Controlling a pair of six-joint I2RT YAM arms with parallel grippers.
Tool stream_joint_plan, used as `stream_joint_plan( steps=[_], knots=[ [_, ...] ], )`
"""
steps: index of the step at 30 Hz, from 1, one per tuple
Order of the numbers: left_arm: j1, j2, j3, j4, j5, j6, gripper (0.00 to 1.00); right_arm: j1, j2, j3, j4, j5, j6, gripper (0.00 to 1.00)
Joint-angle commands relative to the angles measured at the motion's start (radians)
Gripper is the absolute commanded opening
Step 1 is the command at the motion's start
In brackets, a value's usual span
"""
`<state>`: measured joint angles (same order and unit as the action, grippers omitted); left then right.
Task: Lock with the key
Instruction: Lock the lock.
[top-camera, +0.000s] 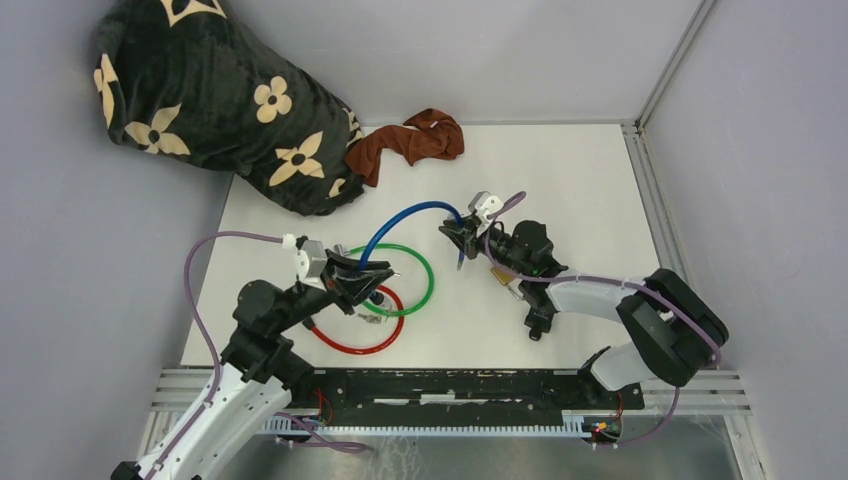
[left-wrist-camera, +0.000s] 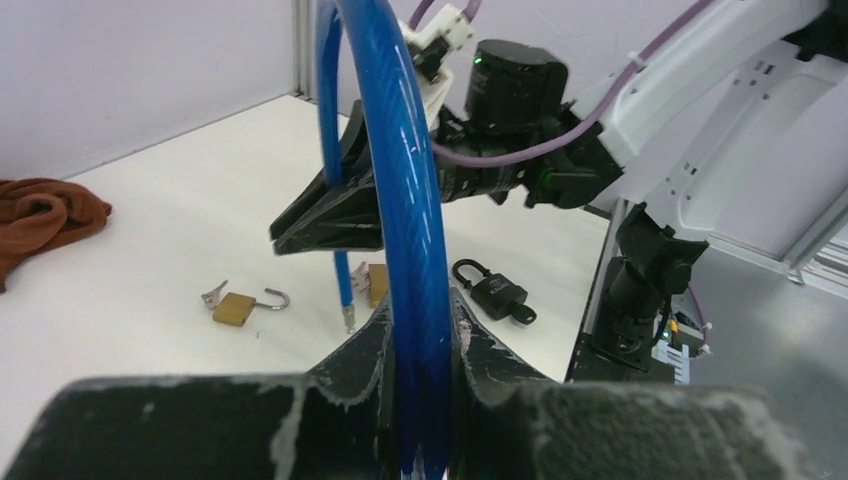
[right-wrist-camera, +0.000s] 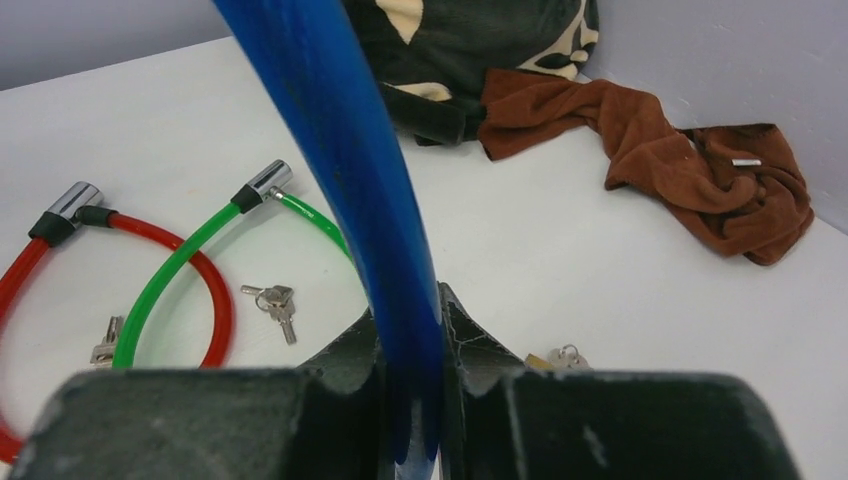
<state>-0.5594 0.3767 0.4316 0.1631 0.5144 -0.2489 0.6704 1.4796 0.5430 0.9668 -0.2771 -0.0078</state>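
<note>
Centrally, the blue cable lock (top-camera: 405, 215) arches over the white table (top-camera: 580, 200). The left gripper (top-camera: 383, 274) is clamped on its lower-left end and the right gripper (top-camera: 453, 234) on its upper-right end. A green cable lock (top-camera: 425, 285) and a red cable lock (top-camera: 345, 345) crowd the space under the left claw, with a key bunch (right-wrist-camera: 277, 300) beside the green one. A brass padlock (left-wrist-camera: 238, 307) and a black padlock (left-wrist-camera: 495, 293) lie below the right claw.

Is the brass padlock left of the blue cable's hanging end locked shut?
No, the brass padlock has its shackle swung open, clear of the body.
</note>
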Motion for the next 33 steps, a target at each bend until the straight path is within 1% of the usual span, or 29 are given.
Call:
stream_joint_plan(
  steps=[1, 2, 3, 4, 5, 6, 7, 9, 12, 15, 19, 21, 23, 25, 29, 31, 33],
  knots=[
    [0.031, -0.027, -0.044, 0.041, -0.08, -0.023, 0.16, -0.02, -0.155, 0.067, -0.15, -0.009, 0.049, 0.0],
    [0.034, -0.027, -0.061, 0.017, -0.086, 0.011, 0.24, -0.021, -0.191, 0.082, -0.215, 0.002, 0.036, 0.0],
    [0.034, -0.027, -0.078, -0.011, -0.059, 0.073, 0.28, -0.022, -0.233, 0.108, -0.304, 0.007, 0.025, 0.0],
    [0.035, -0.028, -0.1, -0.032, -0.021, 0.151, 0.31, -0.024, -0.264, 0.135, -0.383, 0.009, 0.016, 0.0],
    [0.034, -0.028, -0.122, -0.058, -0.002, 0.225, 0.32, -0.023, -0.287, 0.169, -0.47, 0.011, 0.016, 0.0],
    [0.034, -0.025, -0.145, -0.065, -0.011, 0.292, 0.32, -0.024, -0.31, 0.191, -0.538, 0.015, 0.016, 0.0],
    [0.033, -0.015, -0.163, -0.066, -0.021, 0.34, 0.32, -0.023, -0.327, 0.21, -0.581, 0.018, 0.025, 0.0],
    [0.033, 0.015, -0.177, -0.034, -0.021, 0.379, 0.28, -0.023, -0.367, 0.21, -0.618, 0.021, 0.075, 0.0],
    [0.033, 0.076, -0.182, 0.024, -0.019, 0.368, 0.27, -0.024, -0.412, 0.212, -0.654, 0.02, 0.121, 0.0],
    [0.03, 0.127, -0.171, 0.041, -0.002, 0.368, 0.27, -0.023, -0.435, 0.244, -0.705, 0.041, 0.129, 0.0],
    [0.027, 0.183, -0.145, 0.054, 0.003, 0.373, 0.36, -0.022, -0.469, 0.279, -0.755, 0.053, 0.127, 0.0],
    [0.026, 0.212, -0.129, 0.067, 0.008, 0.353, 0.37, -0.022, -0.484, 0.299, -0.782, 0.058, 0.122, 0.0],
    [0.025, 0.242, -0.116, 0.069, 0.008, 0.344, 0.36, -0.022, -0.503, 0.315, -0.809, 0.078, 0.113, 0.0],
    [0.025, 0.263, -0.121, 0.067, -0.027, 0.335, 0.36, -0.022, -0.526, 0.33, -0.821, 0.091, 0.108, 0.0],
    [0.024, 0.294, -0.152, 0.113, -0.084, 0.279, 0.46, -0.022, -0.545, 0.35, -0.834, 0.09, 0.114, 0.0],
    [0.02, 0.301, -0.151, 0.135, -0.103, 0.255, 0.49, -0.02, -0.549, 0.33, -0.813, 0.079, 0.137, 0.0],
    [0.016, 0.307, -0.138, 0.153, -0.135, 0.198, 0.51, -0.019, -0.55, 0.304, -0.782, 0.069, 0.158, 0.0]
  ],
)
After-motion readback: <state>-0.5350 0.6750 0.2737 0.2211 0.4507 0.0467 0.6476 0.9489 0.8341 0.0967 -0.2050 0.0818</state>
